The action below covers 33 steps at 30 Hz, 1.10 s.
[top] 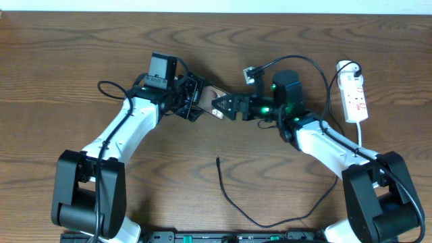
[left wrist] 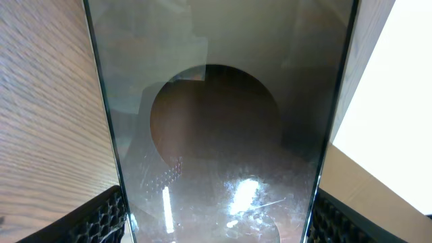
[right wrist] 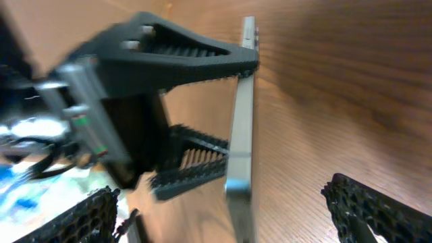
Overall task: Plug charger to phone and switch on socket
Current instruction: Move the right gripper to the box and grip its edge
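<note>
Overhead, the wooden table (top: pixel 67 54) carries everything, with both arms meeting near its middle. The socket (top: pixel 355 96) lies well apart at the right edge. It looks light, so it would probably slide under a hard press on its switch.

The phone (top: pixel 214 96) is off the table, clamped across its width in the left gripper (top: pixel 197 100). In the left wrist view its glossy face fills the picture between the two ribbed pads. The right wrist view shows it edge-on as a thin slab. I judge it stiff but slick and breakable. Held only by its narrow sides, it could twist or slip when a plug is pushed in.

The right gripper (top: pixel 221 106) hovers just beside the phone, jaws spread wide and holding nothing.

The charger (top: pixel 233 202) lies loose on the table nearer the robot, untouched. It is thin, light and limp. The best hold is probably just behind the plug tip (top: pixel 217 160), so the tip can be aimed without flopping.
</note>
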Each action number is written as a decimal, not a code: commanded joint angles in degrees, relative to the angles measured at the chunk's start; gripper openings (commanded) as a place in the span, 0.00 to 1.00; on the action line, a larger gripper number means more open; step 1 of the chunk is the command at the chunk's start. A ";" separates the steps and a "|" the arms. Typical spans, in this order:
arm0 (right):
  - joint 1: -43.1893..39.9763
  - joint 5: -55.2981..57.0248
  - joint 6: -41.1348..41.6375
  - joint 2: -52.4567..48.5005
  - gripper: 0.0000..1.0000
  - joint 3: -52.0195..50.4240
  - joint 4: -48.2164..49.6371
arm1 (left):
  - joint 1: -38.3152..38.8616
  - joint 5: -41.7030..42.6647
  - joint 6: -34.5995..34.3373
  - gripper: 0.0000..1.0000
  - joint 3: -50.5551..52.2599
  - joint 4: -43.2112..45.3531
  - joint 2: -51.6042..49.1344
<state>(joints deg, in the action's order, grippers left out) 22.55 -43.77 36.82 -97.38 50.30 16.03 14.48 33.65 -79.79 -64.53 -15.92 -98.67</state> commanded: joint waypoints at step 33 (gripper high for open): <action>2.95 13.42 0.79 -0.24 0.01 0.68 -2.62 | 5.62 0.35 3.54 0.91 -1.33 2.36 1.49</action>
<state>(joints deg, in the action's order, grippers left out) 26.39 -28.71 36.07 -97.45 50.30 12.99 20.36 32.64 -81.76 -64.55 -13.74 -98.63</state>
